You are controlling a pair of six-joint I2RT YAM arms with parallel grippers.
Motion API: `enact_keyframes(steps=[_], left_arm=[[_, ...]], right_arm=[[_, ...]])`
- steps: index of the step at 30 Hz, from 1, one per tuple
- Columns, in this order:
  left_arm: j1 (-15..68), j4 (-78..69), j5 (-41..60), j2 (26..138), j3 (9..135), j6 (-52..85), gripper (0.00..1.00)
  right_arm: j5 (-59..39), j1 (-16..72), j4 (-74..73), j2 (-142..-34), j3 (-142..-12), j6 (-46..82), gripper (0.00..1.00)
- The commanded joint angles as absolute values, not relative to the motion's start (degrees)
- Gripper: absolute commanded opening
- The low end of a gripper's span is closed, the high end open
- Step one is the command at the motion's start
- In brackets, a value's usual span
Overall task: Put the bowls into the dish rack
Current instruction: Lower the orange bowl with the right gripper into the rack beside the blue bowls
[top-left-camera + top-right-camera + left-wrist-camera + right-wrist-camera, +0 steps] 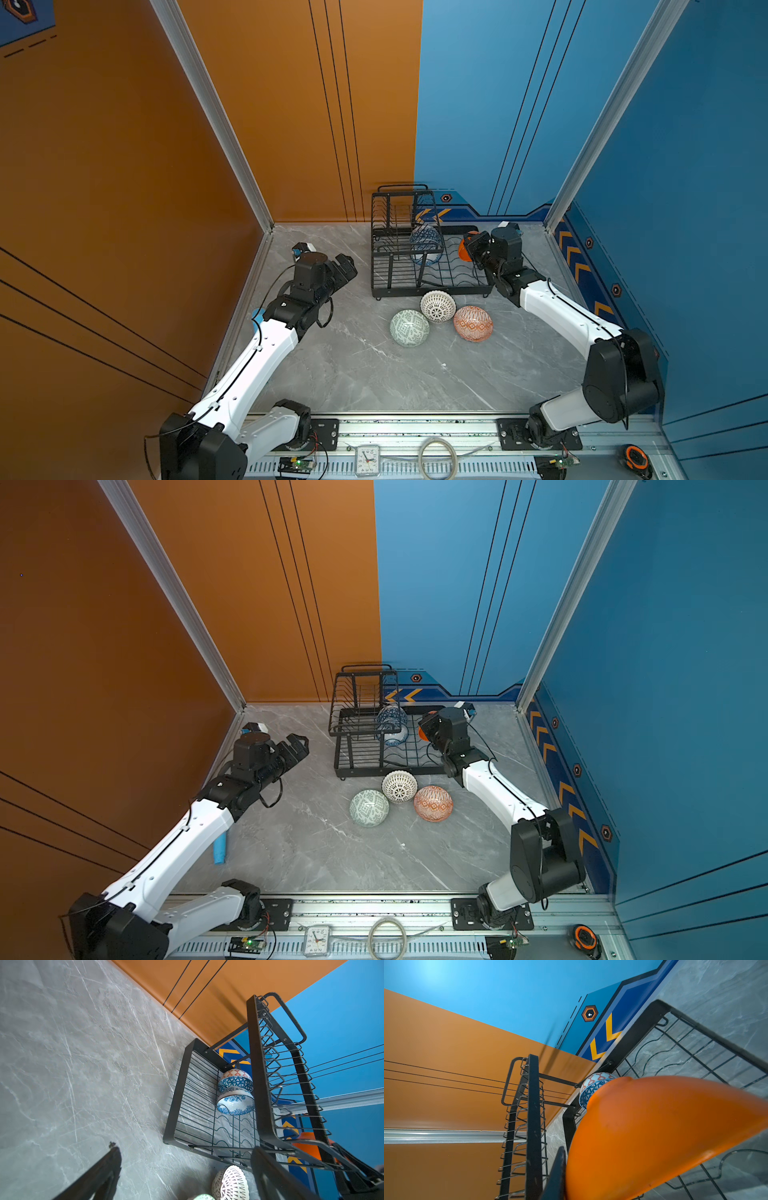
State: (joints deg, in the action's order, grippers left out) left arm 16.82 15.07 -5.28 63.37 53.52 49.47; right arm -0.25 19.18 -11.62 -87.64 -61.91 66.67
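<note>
Orange bowl (pixel 654 1136) in tight right end effector (pixel 468 246) grip

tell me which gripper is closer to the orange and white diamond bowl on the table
Right. The right gripper, shut on the plain orange bowl, hangs over the dish rack just behind the diamond bowl. The left gripper, open, sits well off to its left.

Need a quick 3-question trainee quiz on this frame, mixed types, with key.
1. How many bowls rest on the table, outside the dish rack?
2. True or false: the left end effector grips a bowl.
3. Which bowl does the right end effector hold? A) pale green B) plain orange C) blue floral
Key: 1) three 2) false, it is open and empty 3) B, the orange bowl
</note>
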Motion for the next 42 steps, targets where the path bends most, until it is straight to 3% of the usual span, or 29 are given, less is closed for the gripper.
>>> enact_keyframes(steps=[1, 22, 42], left_arm=[[16.29, 15.12, -2.17, 64.32, 52.91, 52.10, 0.98], [15.70, 14.81, 6.30, 70.86, 55.10, 55.79, 0.98], [15.55, 15.47, 9.37, 72.00, 55.38, 58.17, 0.98]], right_arm=[[-1.71, 20.20, -18.84, -89.86, -61.16, 67.33, 0.00], [-4.68, 24.43, -32.52, -109.17, -66.18, 71.70, 0.00], [-3.20, 26.96, -37.01, -117.10, -69.80, 75.41, 0.00]])
